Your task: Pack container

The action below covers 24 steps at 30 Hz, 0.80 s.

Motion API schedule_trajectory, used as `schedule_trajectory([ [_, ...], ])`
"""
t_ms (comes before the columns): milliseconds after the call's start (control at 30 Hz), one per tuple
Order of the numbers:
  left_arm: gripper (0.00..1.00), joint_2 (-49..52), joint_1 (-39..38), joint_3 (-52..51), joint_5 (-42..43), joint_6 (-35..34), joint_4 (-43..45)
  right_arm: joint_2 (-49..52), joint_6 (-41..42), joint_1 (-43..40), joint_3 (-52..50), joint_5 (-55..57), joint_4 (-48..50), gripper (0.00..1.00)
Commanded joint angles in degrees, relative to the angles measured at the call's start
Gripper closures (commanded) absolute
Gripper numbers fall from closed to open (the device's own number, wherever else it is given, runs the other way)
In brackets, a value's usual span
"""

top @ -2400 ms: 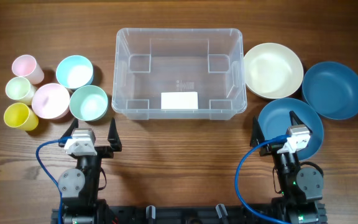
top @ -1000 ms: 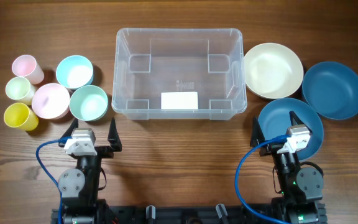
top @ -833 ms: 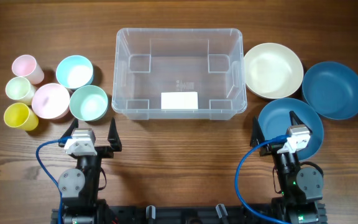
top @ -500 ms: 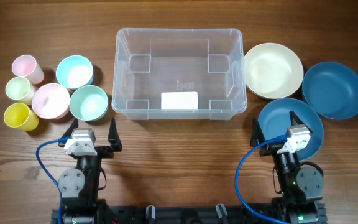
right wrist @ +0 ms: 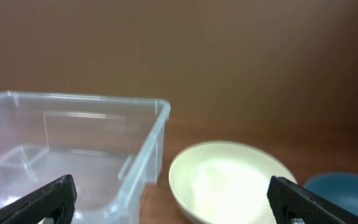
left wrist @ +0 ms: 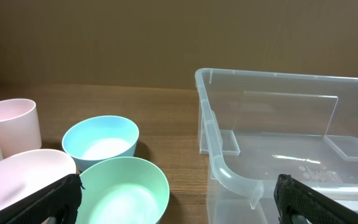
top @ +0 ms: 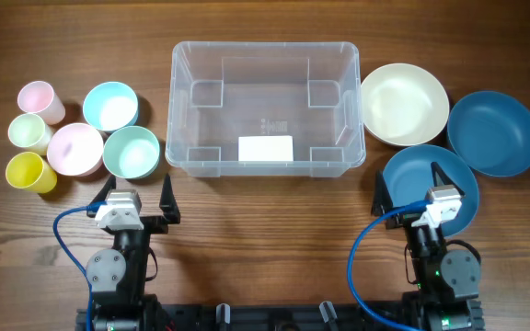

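The container (top: 175, 110), a large clear plastic bin with a white label, sits empty at the table's middle. My left gripper (top: 137, 187) is open just in front of its left corner, next to a mint bowl (top: 132, 152). In the left wrist view the left gripper (left wrist: 178, 202) frames the mint bowl (left wrist: 120, 193) and the container's near corner (left wrist: 229, 174), with nothing between the fingers. My right gripper (top: 407, 182) is open over the near rim of a blue bowl (top: 449, 179). In the right wrist view the right gripper (right wrist: 173, 199) is empty, facing the container (right wrist: 148, 143) and a cream bowl (right wrist: 229, 180).
Left of the container stand a light blue bowl (top: 110, 106), a pink bowl (top: 74, 148), a pink cup (top: 40, 99), a pale green cup (top: 29, 132) and a yellow cup (top: 28, 171). On its right lie the cream bowl (top: 404, 103) and a second blue bowl (top: 493, 131).
The right arm has shifted very slightly. The left arm, the container, the bowls and the cups have not moved.
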Motion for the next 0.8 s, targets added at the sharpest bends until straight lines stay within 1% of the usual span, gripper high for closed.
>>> schedule_trajectory([
  [0,0.00,-0.26,-0.31,-0.68,0.48,1.09,0.20,0.11,0.87,-0.28,0.85,-1.79,-0.04,0.00],
  [100,0.00,-0.26,-0.31,-0.68,0.48,1.09,0.20,0.17,3.80,-0.28,3.61,-1.68,-1.75,0.00],
  [167,0.00,-0.26,-0.31,-0.68,0.48,1.09,0.20,0.68,4.28,-0.28,7.17,-0.94,-5.03,0.00],
  [267,0.00,-0.26,-0.31,-0.68,0.48,1.09,0.20,3.54,4.96,-0.28,15.26,3.19,-11.96,0.00],
  [333,0.00,-0.26,-0.31,-0.68,0.48,1.09,0.20,7.02,4.66,-0.28,21.73,5.07,-15.78,0.00],
  [467,0.00,-0.26,-0.31,-0.68,0.48,1.09,0.20,14.25,3.43,-0.28,32.79,4.24,-21.11,0.00],
  [600,0.00,-0.26,-0.31,-0.68,0.48,1.09,0.20,21.20,3.32,-0.28,42.18,-0.96,-23.69,0.00],
  [667,0.00,-0.26,-0.31,-0.68,0.48,1.09,0.20,22.51,3.32,-0.28,44.24,-2.21,-24.87,0.00],
  [733,0.00,-0.26,-0.31,-0.68,0.48,1.09,0.20,22.47,3.32,-0.28,44.24,1.20,-27.04,0.00],
  [767,0.00,-0.26,-0.31,-0.68,0.48,1.09,0.20,22.47,3.39,-0.28,44.24,1.18,-27.02,0.00],
])
